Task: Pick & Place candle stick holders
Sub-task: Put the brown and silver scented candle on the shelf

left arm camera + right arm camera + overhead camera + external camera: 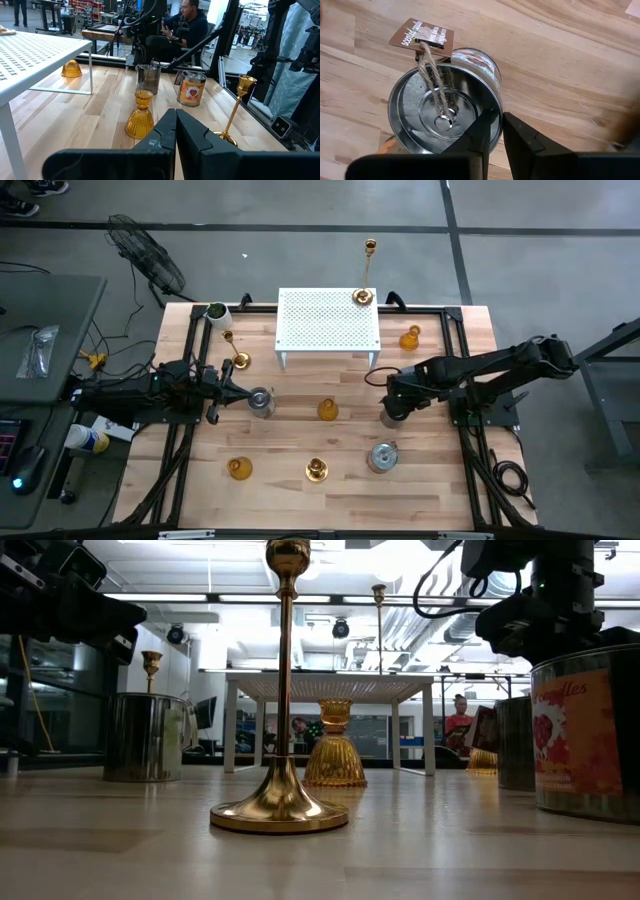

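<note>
A wooden tabletop (330, 480) seen from above, with a dark robot arm reaching in from each side. At the far middle stands a white perforated rack (328, 320), with one tall gold candlestick (366, 275) on its right far corner. Scattered over the tabletop are more holders: a gold stick (234, 352) left of the rack, another gold stick (316, 470) near the front, amber glass holders at the centre (327, 410), front left (239, 469) and right of the rack (410, 338), a silver cup (261, 401) by the left arm, and a silver cup with a paper label (383, 457) front right.

The right gripper (393, 402) hangs over a third silver cup (445, 112) on the right side of the tabletop. In the right wrist view its jaws straddle the cup's rim, one inside and one outside, drawn nearly together and pinching the wall. The cup stands upright, mouth up, directly under the jaws, with a twine-tied tag (422, 36) on it. The right arm is clearly the nearer one, and a straight lift looks to be what comes next.

The left gripper (222, 383) waits at the left, jaws closed on nothing, just beside the silver cup there.
</note>
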Tool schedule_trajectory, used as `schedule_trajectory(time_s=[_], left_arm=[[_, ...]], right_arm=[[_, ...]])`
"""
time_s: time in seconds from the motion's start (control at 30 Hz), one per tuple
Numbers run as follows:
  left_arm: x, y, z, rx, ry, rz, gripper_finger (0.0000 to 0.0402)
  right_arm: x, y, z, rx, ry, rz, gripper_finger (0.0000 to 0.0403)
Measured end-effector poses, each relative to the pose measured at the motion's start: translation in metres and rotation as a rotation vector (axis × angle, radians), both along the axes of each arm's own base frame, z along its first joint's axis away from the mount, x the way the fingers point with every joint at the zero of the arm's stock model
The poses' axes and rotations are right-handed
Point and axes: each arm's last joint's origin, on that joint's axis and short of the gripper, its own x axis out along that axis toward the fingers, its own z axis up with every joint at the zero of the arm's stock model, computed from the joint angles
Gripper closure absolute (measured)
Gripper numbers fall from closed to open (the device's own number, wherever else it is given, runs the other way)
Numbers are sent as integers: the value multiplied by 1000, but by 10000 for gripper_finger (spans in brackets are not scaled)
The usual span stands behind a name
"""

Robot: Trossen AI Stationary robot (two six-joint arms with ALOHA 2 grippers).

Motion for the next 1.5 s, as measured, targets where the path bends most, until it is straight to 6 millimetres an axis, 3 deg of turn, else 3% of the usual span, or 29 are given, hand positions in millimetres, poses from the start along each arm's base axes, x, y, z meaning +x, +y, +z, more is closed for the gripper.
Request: schedule_trajectory(time_s=[0.4,1.5], left_arm=[[0,0,0,0,0,0,402],[0,0,0,0,0,0,402]], right_arm=[[-1,0,0,-1,8,7,397],[0,1,12,10,25,84,399]])
